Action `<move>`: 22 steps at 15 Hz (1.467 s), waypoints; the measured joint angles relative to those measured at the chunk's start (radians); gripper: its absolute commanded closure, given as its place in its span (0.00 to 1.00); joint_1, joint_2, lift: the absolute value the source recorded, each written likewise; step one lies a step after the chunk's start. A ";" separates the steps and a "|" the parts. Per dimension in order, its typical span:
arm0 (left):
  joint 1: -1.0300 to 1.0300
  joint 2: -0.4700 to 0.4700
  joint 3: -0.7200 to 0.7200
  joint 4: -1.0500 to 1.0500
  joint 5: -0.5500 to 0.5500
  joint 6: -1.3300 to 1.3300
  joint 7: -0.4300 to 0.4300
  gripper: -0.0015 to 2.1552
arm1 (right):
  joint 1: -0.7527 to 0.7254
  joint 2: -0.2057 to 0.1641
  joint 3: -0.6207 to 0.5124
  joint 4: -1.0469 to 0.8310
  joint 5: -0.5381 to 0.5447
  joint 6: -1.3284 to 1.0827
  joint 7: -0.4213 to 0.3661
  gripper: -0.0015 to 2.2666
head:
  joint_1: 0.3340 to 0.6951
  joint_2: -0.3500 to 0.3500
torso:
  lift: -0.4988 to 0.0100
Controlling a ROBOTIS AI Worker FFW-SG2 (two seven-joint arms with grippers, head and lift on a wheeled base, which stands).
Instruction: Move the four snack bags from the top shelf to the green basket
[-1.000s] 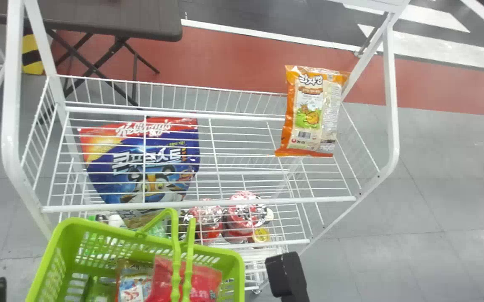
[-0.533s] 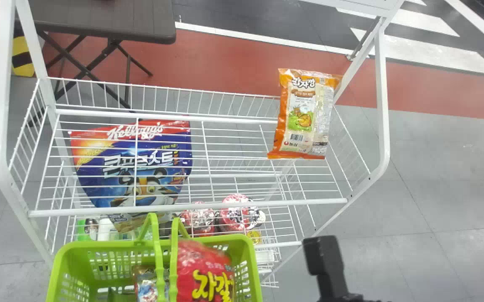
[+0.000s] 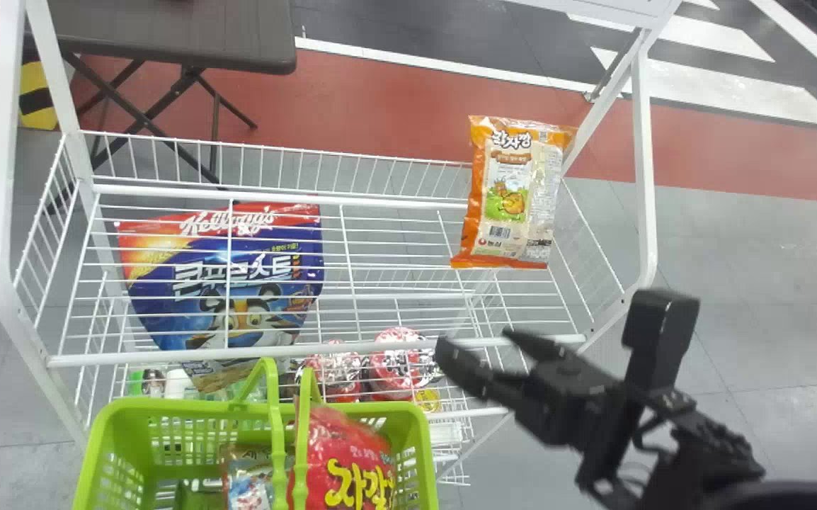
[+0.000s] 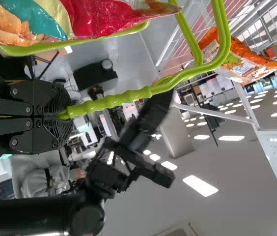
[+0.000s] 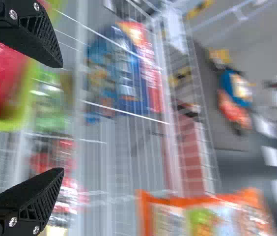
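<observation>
Since half a second ago, the robot's right gripper [image 3: 478, 341] has swung up and forward, so now I see its fingers as well as the dark block behind them. It's spread wide, with nothing between the fingertips, close to the wire rack's front rail [image 3: 373, 347].

Straight ahead of those tips, well apart from them, lies the orange snack bag [image 3: 511, 195], on the top shelf [image 3: 352, 202] towards its right end. Off to the gripper's left and nearer the robot is the green basket [image 3: 118, 407], with a red snack bag [image 3: 352, 460] upright inside and a smaller patterned bag [image 3: 248, 482] just left of that.

Over in the left wrist view, the left gripper [image 4: 62, 116] is pinching the basket's green handles [image 4: 109, 102].

Looking farther left of the right gripper, past the basket, I spot a big blue cereal bag [image 3: 231, 276] beneath the top wires, and some red-and-white tubs [image 3: 400, 361] under there too, nearer the fingertips.
</observation>
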 measured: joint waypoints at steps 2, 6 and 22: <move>0.000 0.001 -0.002 0.000 -0.002 0.000 0.002 0.61 | -0.118 0.014 0.007 0.147 0.055 -0.171 -0.038 0.04 | 1.00 0.00 | 0.98; -0.003 0.010 0.002 0.004 0.001 0.002 0.003 0.59 | -0.354 0.023 0.015 0.492 0.206 -0.538 -0.121 0.04 | 1.00 0.00 | 0.98; -0.016 0.017 0.001 0.004 0.000 0.012 0.021 0.60 | -0.627 -0.031 -0.079 0.738 0.268 -0.125 0.031 0.98 | 1.00 0.00 | 0.98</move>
